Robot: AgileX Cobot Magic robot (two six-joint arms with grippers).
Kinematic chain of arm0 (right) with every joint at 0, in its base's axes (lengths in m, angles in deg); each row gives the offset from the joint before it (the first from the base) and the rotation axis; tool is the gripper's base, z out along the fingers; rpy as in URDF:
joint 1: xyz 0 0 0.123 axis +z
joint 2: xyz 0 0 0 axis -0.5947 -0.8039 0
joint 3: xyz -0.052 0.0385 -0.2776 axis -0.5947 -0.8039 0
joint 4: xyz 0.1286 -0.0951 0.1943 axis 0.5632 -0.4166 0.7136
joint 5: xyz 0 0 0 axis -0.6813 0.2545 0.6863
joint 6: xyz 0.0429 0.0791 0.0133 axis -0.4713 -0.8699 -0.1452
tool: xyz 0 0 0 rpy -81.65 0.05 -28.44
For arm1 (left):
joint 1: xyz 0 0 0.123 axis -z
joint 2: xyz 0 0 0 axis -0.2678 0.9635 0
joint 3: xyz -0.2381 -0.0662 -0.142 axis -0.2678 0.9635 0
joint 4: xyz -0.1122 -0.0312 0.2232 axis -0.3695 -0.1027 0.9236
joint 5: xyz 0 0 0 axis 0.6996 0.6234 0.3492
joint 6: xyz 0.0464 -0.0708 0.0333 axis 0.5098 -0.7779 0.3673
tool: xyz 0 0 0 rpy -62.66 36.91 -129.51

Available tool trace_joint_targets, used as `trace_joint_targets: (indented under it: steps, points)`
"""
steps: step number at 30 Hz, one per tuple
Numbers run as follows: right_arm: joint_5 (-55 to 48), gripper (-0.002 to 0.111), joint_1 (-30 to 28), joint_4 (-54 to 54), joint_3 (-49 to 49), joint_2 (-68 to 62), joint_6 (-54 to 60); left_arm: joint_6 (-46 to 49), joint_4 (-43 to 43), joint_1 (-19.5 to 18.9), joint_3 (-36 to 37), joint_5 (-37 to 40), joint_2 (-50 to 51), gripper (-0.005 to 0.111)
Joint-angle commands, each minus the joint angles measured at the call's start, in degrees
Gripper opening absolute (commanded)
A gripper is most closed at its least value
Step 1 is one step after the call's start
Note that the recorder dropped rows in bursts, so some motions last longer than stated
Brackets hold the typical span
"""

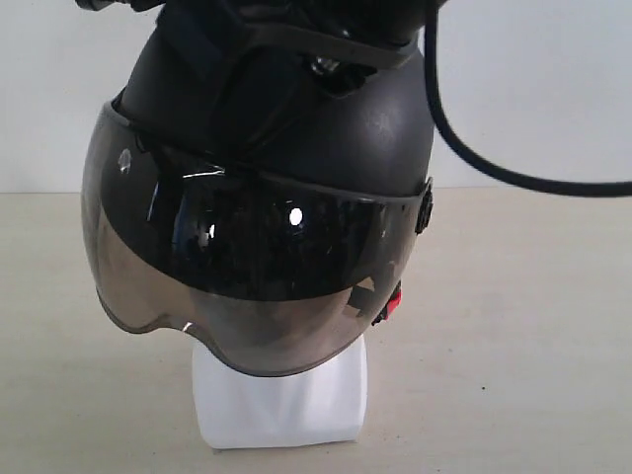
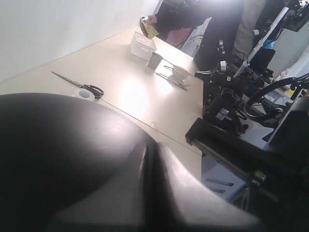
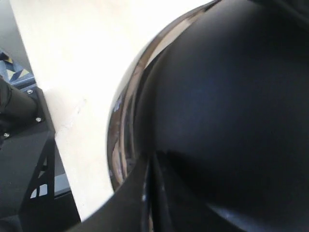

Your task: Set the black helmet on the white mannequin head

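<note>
Well forward of the bench's (image 1: 523,326) far edge, the black helmet (image 1: 296,128) sits over the white mannequin head (image 1: 281,405). Only the head's squared base shows below the smoky visor (image 1: 257,267). The helmet looks tilted, with its visor lower on one side, so I judge the step in hand to be seating and levelling it rather than placing it.

Both wrist views show the shell right under the arms. The left gripper (image 2: 149,193) and the right gripper (image 3: 149,193) each have their jaws drawn together to a thin seam. Nothing can be seen between them, and they appear to rest against the matte surface.

To do this well, press down gently and evenly from both sides. A push from one side could tip the narrow base. Keep contact on the shell and off the visor, which would probably flex or smear. Keep the cable (image 1: 474,158) clear of the rim. Release only once the helmet sits level.
</note>
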Motion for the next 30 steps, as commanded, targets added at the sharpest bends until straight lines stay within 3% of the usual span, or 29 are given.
trace_joint_targets:
  steps: [1, 17, 30]
  points:
    - [-0.6, 0.0, 0.0, -2.2, -0.5, -1.3, 0.9, 0.4, 0.7, 0.3, -0.2, 0.1, 0.6, 0.004]
    - [-0.6, 0.0, -0.2, -12.9, 4.2, 1.3, -1.5, -0.3, 0.7, 0.3, -0.2, 0.1, 0.6, 0.004]
    - [-0.6, 0.0, -0.2, -12.2, 4.4, 1.1, -1.1, -1.1, 0.7, -0.9, -0.2, 0.1, 0.6, 0.004]
